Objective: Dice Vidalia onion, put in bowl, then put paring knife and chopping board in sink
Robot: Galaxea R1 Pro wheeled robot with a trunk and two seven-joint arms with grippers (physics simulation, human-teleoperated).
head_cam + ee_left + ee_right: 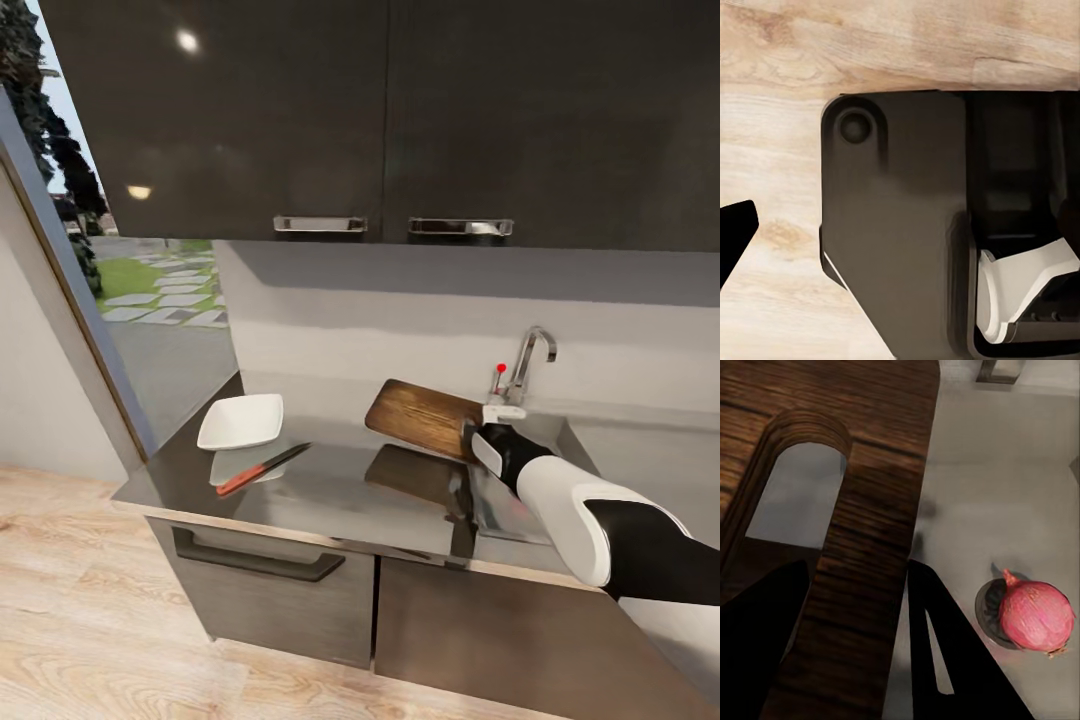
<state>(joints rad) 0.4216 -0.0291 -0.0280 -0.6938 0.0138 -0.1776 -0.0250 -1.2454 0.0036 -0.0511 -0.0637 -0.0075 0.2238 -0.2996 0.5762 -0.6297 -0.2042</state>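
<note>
One chopping board (425, 417), dark wood grain, raised off the countertop (330, 490) and tilted, its slot end at the edge of the sink (545, 430); held there by the right gripper (855, 645), whose two dark fingers sit either side of the strip of wood beside the slot, closed down on it; the far end hangs unsupported over the counter.

One Vidalia onion (1035, 615), pink-red, whole, lying on the drain at the bottom of the sink, just past the board's held edge.

One paring knife (262, 468), orange handle, dark blade, flat on the countertop on the side of the board away from the sink, its handle end just in front of the bowl (242, 420); the bowl white and empty.

One faucet (527, 365) with red knob, directly behind the sink.

One left gripper; the left wrist view looks down on wood floor (772, 150) and a dark part of the robot's own body; one dark tip at the frame edge; whether that hand is wide or narrow I cannot tell.

Hazards, as I judge them: the grip is at one narrow end, so the board may pivot or slip; if it drops it could strike the onion or cover it, making the pick-up harder; a swing toward the knife could knock it off the counter.
</note>
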